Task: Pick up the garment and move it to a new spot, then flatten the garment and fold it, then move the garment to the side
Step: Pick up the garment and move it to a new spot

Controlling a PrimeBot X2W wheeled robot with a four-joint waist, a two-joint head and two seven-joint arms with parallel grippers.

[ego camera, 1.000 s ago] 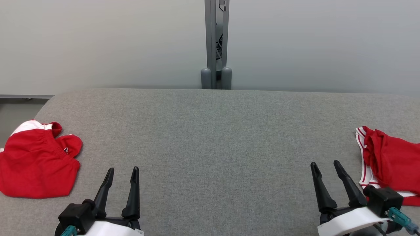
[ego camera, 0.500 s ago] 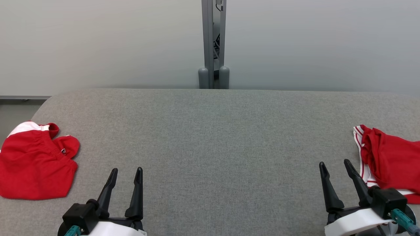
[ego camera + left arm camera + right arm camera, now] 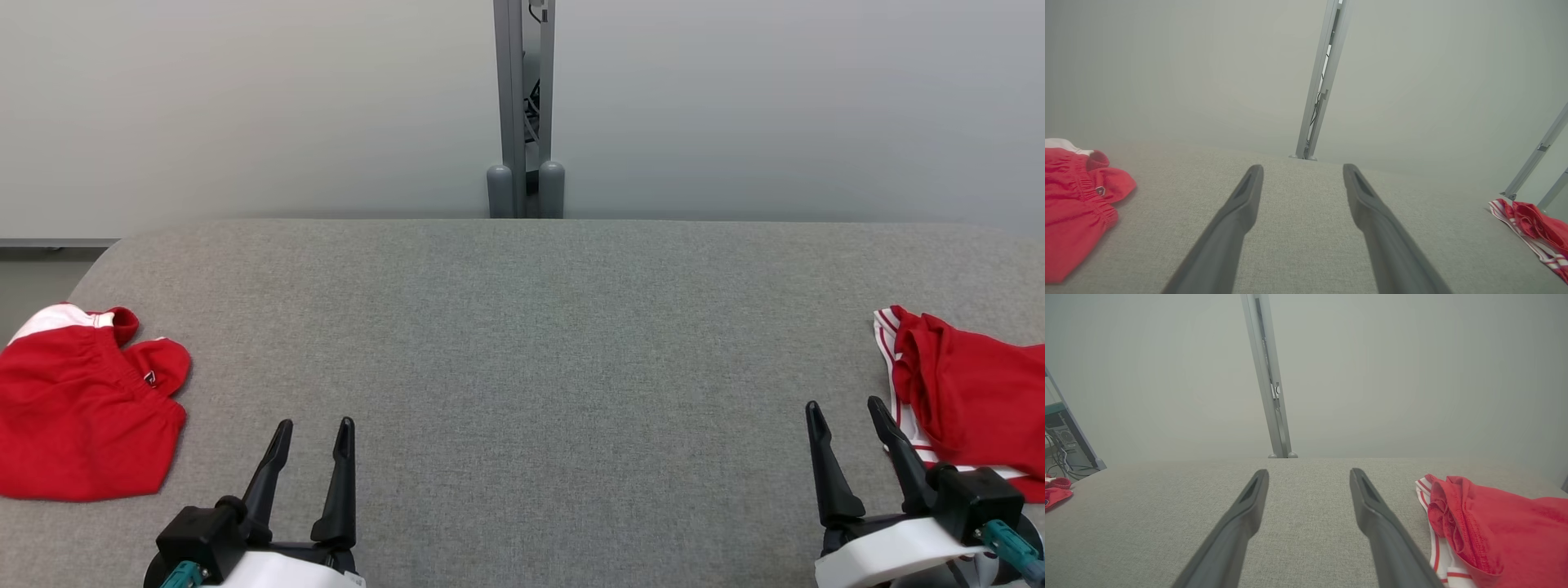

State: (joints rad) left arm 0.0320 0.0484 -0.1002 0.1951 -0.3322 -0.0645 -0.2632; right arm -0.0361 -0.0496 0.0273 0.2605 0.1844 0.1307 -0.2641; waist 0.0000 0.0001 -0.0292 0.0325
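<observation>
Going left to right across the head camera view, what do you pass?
red shorts → left gripper → grey post → right gripper → striped red garment

Grey fabric table (image 3: 522, 327), pale grey wall (image 3: 245, 106), metal post (image 3: 516, 82) behind.

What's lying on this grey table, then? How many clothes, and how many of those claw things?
Red garments: 2 (left garment, right garment with white stripes)
Grippers: 2 (left gripper, right gripper, both open and empty)
Total: 4
</observation>
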